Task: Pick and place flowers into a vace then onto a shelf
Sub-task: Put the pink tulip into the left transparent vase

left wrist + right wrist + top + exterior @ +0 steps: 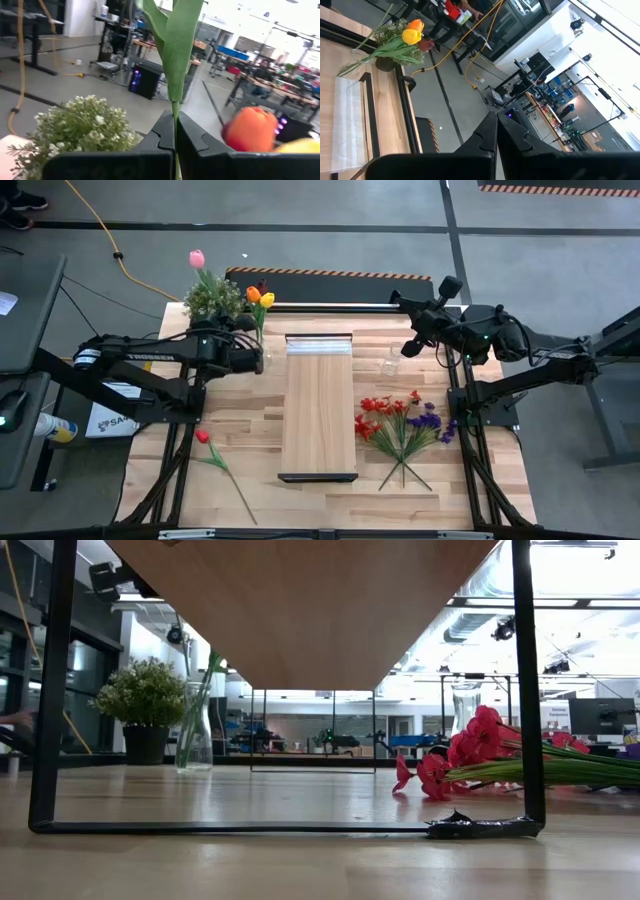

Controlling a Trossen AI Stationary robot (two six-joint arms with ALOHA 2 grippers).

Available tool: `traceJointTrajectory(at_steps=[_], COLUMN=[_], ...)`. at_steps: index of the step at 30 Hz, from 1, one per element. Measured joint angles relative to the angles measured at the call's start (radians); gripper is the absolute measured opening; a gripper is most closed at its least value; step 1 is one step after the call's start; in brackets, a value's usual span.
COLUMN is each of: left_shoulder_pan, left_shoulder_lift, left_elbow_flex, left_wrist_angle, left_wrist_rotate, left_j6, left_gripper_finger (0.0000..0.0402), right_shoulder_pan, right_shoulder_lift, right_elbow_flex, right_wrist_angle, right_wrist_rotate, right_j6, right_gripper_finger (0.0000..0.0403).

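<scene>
On the left arm [130, 358] white lettering runs along the link, too small to read; a box [105, 420] under that arm shows the letters "SA" before the surface hides the rest. Nearest the front edge, a red tulip [203, 437] lies alone on the surface [250, 430] at the left, its stem angled toward the edge. Right of the shelf [319, 405], which stands lengthwise in the middle with its black bracket at the near end and pale strip at the far end, a red spray [378, 412] and a purple spray [428, 420] lie side by side, stems crossing. Farther back, the left gripper [175, 135] has its jaws pressed together, pinching the green stem [176, 75] of a pink tulip, with orange tulip [254, 295] and yellow tulip [267, 300] in the glass vase beside it. The right gripper [496, 132] hangs above the far right part of the surface with jaws pressed together, holding nothing, near a second glass vase [390, 360]. At the far left corner stands a potted plant [213, 298], the pink tulip [197, 258] above it.
</scene>
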Motion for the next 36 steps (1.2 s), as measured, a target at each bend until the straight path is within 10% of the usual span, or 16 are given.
traceJointTrajectory(at_steps=[36], left_shoulder_pan=[0.010], left_shoulder_lift=[0.127], left_elbow_flex=[0.000], left_wrist_angle=[0.044], left_wrist_rotate=[0.000], left_j6=[-0.002], left_gripper_finger=[0.0032], right_shoulder_pan=[0.000], right_shoulder_lift=[0.000], right_elbow_flex=[0.000], right_wrist_angle=[-0.045], right_wrist_rotate=[-0.013], right_j6=[0.010], right_gripper_finger=[0.0000])
